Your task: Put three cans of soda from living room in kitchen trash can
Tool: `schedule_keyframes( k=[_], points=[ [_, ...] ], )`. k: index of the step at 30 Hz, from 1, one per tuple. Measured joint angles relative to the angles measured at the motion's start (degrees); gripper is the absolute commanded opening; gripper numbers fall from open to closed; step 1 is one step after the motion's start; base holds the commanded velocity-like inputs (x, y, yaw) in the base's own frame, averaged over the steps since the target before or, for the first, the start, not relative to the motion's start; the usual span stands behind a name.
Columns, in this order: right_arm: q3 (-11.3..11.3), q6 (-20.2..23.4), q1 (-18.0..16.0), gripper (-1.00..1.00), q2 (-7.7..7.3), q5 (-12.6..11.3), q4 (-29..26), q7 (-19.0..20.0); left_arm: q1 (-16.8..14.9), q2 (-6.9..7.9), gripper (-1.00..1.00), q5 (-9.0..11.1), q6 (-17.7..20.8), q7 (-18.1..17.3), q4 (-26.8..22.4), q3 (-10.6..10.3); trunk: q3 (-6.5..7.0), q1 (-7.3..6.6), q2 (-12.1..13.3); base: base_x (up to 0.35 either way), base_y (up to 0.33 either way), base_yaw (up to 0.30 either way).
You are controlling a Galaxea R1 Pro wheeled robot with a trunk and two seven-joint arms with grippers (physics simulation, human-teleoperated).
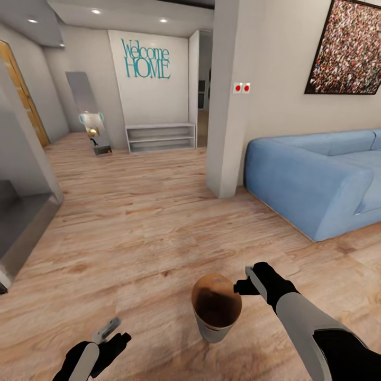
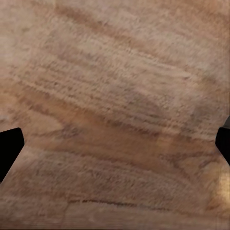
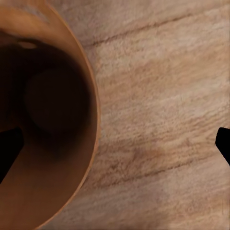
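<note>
Far white wall panel point(image 1: 150, 84) — teal lettering point(image 1: 146, 59), apparently "Welcome HOME".

We see the tash can point(image 1: 216, 312) standing upright on the light wood plank floor point(image 1: 137, 233) of the living room, a small round tapered bin with a grey outer wall and a brown-copper inner wall and rim, out in the open and well apart from the blue sofa point(image 1: 317, 180). In the right wrist view we look down into its open mouth point(image 3: 45, 110), where the inside is dark and a dim round shape sits at the bottom; we cannot tell what it is.
</note>
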Motion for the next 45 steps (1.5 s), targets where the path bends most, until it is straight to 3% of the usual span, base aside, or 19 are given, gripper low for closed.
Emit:
schedule_keyframes(
  k=[15,25,38,39,43,45],
  points=[
    [-0.2,0.0,0.0,1.0,0.9,-0.4,0.0,0.0,0.0,0.27,1.0,0.0,0.0,-0.1,0.5,0.1,-3.32,0.39,-0.2,0.0,0.0,0.0],
    [-0.3,0.0,0.0,1.0,0.68,-1.8,0.0,0.1,0.0,0.35,1.0,-0.1,0.0,0.0,0.5,0.1,-5.54,0.64,-0.3,0.0,0.0,0.0],
    [-0.3,0.0,0.0,1.0,0.78,-1.9,0.0,0.1,0.0,0.38,1.0,-0.1,0.0,-0.1,0.5,0.1,-8.42,0.98,-0.5,0.0,0.0,0.0],
    [-0.3,0.0,0.0,-1.0,0.79,-1.9,0.0,0.1,0.0,0.4,1.0,-0.1,0.0,-0.1,0.5,0.1,-8.64,1.01,-0.5,0.0,0.0,0.0],
    [-0.3,0.0,0.0,-1.0,0.82,-2.5,0.0,0.3,0.0,0.56,1.0,-0.2,-0.1,-0.7,0.4,-0.2,-8.65,1.0,-0.5,0.0,0.0,0.0],
    [-0.5,0.0,-0.1,-1.0,0.8,-1.7,-0.1,0.4,0.0,0.59,1.0,-0.4,-0.1,-1.5,0.4,-0.3,-8.64,0.99,-0.5,0.0,0.0,0.0]
  ],
)
